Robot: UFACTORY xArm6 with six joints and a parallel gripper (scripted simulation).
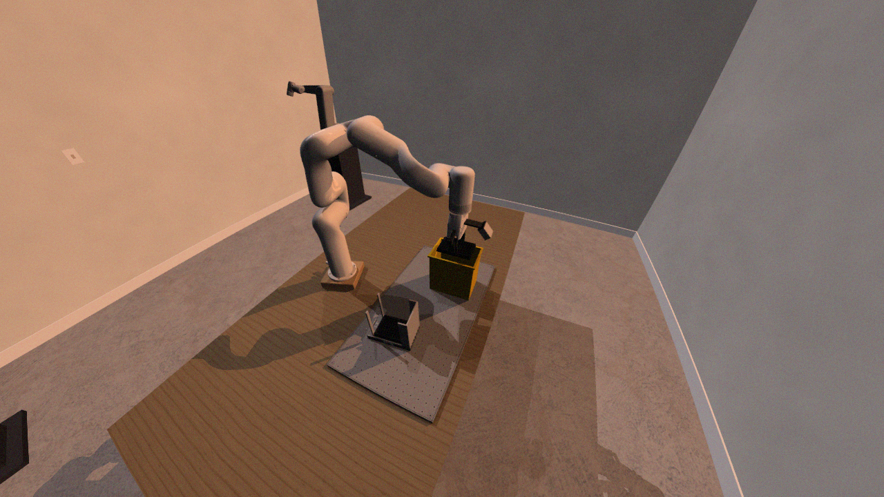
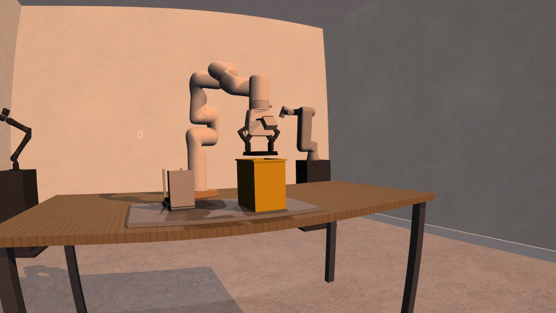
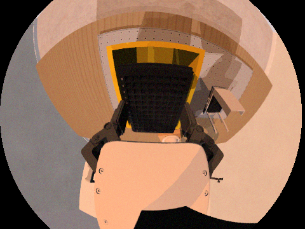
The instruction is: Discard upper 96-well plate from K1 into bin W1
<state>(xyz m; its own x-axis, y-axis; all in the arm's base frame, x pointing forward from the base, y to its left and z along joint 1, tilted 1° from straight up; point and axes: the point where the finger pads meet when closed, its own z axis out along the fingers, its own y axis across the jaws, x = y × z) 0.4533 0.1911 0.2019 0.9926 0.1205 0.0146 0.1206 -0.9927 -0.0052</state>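
My gripper (image 2: 259, 151) is shut on a black 96-well plate (image 2: 259, 153) and holds it level just above the mouth of the yellow bin W1 (image 2: 261, 183). In the wrist view the plate (image 3: 154, 95) covers most of the bin's opening (image 3: 154, 53), with my fingers on its two long sides. In the top view the plate (image 1: 458, 248) sits right over the bin (image 1: 455, 269). The rack K1 (image 1: 395, 321) stands nearer the front of the grey mat, with the lower black plate (image 1: 388, 332) on its base. The rack also shows in the exterior view (image 2: 179, 190).
The bin and the rack stand on a grey perforated mat (image 1: 412, 330) on a wooden table (image 2: 194, 210). The arm's base (image 1: 341, 275) is at the table's left side. Other robot arms on dark pedestals are behind the table.
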